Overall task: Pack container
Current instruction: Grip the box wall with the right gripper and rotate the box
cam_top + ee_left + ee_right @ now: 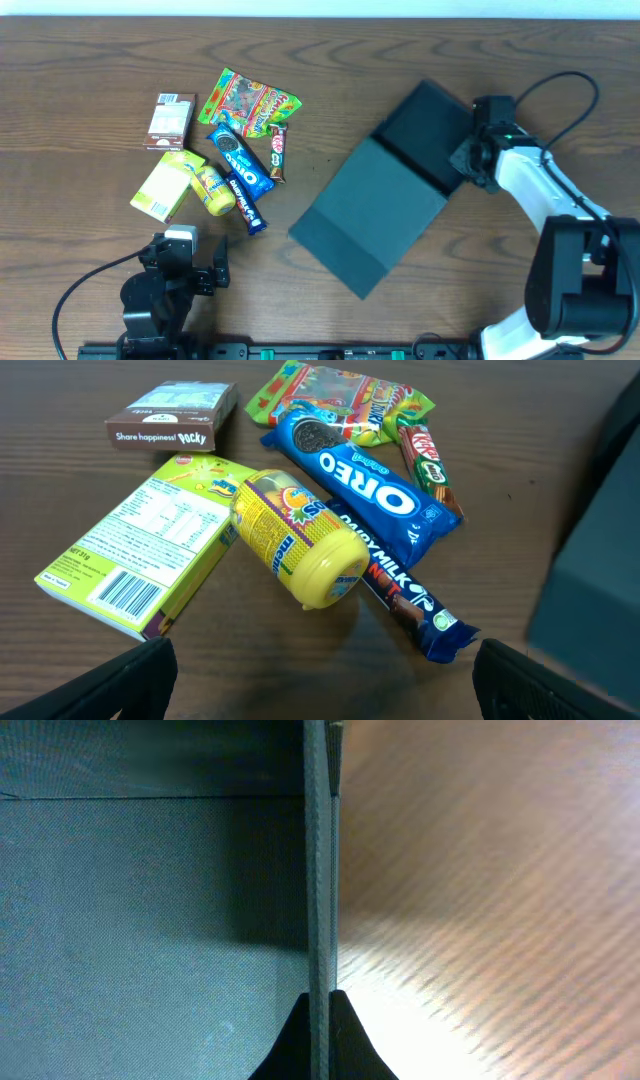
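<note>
Plainly the shifting step is in hand: the container [375, 215] sits right of centre on the bench [100, 60], and the right gripper [466, 160] has its jaws clamped on a thin wall at its right-hand edge. The left gripper [185, 262] hangs by the snacks [240, 162], jaws wide apart and empty. Next, I judge, it must close on one pack and carry it over.

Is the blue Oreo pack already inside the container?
No, the Oreo pack lies out on the table, well apart from the container.
</note>
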### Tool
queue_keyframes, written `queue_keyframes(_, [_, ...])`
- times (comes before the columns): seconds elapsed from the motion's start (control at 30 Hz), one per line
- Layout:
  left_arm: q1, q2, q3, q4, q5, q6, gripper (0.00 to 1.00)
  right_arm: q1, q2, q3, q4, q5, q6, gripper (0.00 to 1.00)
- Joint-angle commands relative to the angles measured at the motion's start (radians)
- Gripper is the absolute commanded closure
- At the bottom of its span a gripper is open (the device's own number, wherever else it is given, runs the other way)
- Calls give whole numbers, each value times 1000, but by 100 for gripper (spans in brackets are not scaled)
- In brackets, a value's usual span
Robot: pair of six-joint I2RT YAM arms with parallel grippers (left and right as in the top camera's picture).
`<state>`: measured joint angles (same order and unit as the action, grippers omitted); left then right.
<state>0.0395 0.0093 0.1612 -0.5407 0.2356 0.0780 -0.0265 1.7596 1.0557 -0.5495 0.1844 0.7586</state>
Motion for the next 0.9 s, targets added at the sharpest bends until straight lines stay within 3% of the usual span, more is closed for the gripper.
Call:
queue_keyframes(0.0, [5, -6, -13, 2, 0, -8, 4, -33, -32, 23, -5, 14, 122, 99])
queue_keyframes(0.17, [5, -6, -13, 2, 0, -7, 4, -43, -32, 23, -6, -33, 252, 99])
queue_keyframes(0.2, [5, -6, -13, 2, 0, -7, 4, -43, -32, 23, 1, -56, 259, 90])
queue_keyframes(0.23, [5, -6, -13, 2, 0, -8, 4, -43, -32, 23, 8, -66, 259, 62])
queue_keyframes(0.3, [5, -6, -13, 2, 0, -8, 4, -43, -34, 24, 8, -60, 241, 31])
queue_keyframes(0.37, [5, -6, -13, 2, 0, -8, 4, -47, -45, 29, 8, -48, 192, 7])
queue_keyframes(0.4, [5, -6, -13, 2, 0, -8, 4, -47, -57, 34, 7, -35, 161, 1])
queue_keyframes(0.7, [5, -6, -13, 2, 0, -7, 4, -44, -314, 148, 2, 73, -237, 1])
queue_keyframes(0.77, [5, -6, -13, 2, 0, -8, 4, -43, -370, 162, 29, 29, -435, 1])
queue_keyframes(0.87, [5, -6, -13, 2, 0, -8, 4, -37, -394, 162, 31, -200, -848, 1])
